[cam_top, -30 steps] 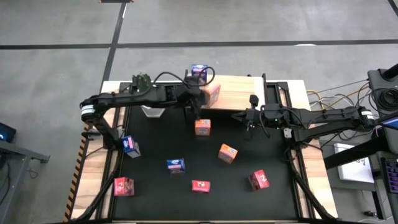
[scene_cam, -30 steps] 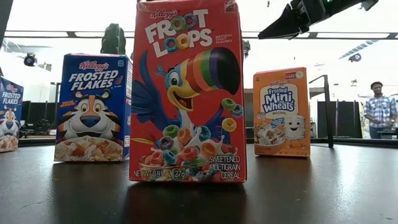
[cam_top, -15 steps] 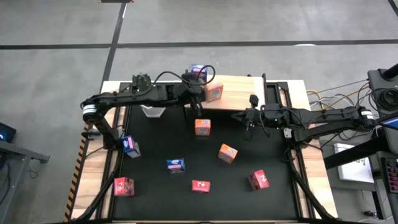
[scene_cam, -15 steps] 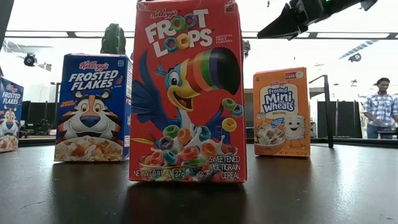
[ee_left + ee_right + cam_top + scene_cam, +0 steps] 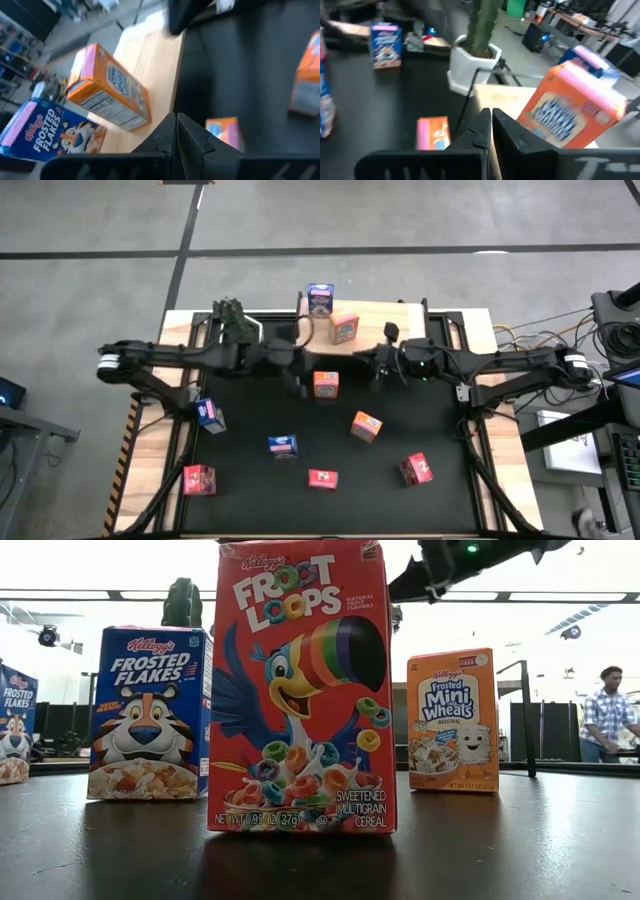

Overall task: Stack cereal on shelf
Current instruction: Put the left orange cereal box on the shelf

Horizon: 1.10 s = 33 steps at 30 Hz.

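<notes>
A: Overhead first. Wooden shelf (image 5: 385,330) at 12 o'clock of the black mat (image 5: 250,420). Two boxes on it: a blue Frosted Flakes box (image 5: 320,298) at the far left corner, an orange Mini-Wheats box (image 5: 344,327) just beside it, toward 4 o'clock. Seven boxes are out on the mat.

B: Grippers?

A: Left gripper (image 5: 300,377) over the mat, near the shelf's front edge, just at 9 o'clock of an orange box (image 5: 326,384). Right gripper (image 5: 381,366) at 3 o'clock of that same box. Neither touches it.

B: Fingers?

A: Wrist views settle that. Left fingers (image 5: 167,131) pressed together, nothing between them; right fingers (image 5: 480,125) likewise closed and empty.

B: What do wrist views add?

A: Left wrist shows the Mini-Wheats box upright on the wood, the Frosted Flakes box standing beside it. Right wrist catches a white pot (image 5: 472,67) with a green plant off the shelf's end.

B: Low view?

A: Label detail only: a red Froot Loops box (image 5: 300,690) up close, a Frosted Flakes box (image 5: 150,712) and a Mini-Wheats box (image 5: 452,720) upright behind. A person (image 5: 605,725) stands in the room beyond. One dark arm overhead; I cannot tell which.
</notes>
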Motion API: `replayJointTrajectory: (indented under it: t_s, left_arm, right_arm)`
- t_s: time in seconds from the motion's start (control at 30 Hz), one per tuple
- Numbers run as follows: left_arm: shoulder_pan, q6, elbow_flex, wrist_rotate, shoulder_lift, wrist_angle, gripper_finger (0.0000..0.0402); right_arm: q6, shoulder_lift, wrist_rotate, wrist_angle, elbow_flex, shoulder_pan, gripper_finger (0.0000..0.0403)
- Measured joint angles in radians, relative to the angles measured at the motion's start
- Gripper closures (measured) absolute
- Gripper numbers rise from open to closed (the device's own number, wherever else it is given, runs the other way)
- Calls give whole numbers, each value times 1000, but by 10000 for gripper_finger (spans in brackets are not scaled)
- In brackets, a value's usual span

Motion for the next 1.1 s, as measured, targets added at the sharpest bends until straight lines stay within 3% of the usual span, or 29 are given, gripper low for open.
replayJointTrajectory:
  t_s: [0.5, 0.9, 1.1]
  left_arm:
    - [-42, -25, -360, -1, -257, 392, 402]
    - [-42, -30, -408, -1, -319, 393, 401]
    - [-42, -29, -408, -1, -318, 393, 402]
  right_arm:
    - [-25, 231, 9, -61, 322, -161, 394]
    - [-29, 311, 82, -112, 362, -185, 394]
    - [-32, 314, 229, -118, 353, -193, 394]
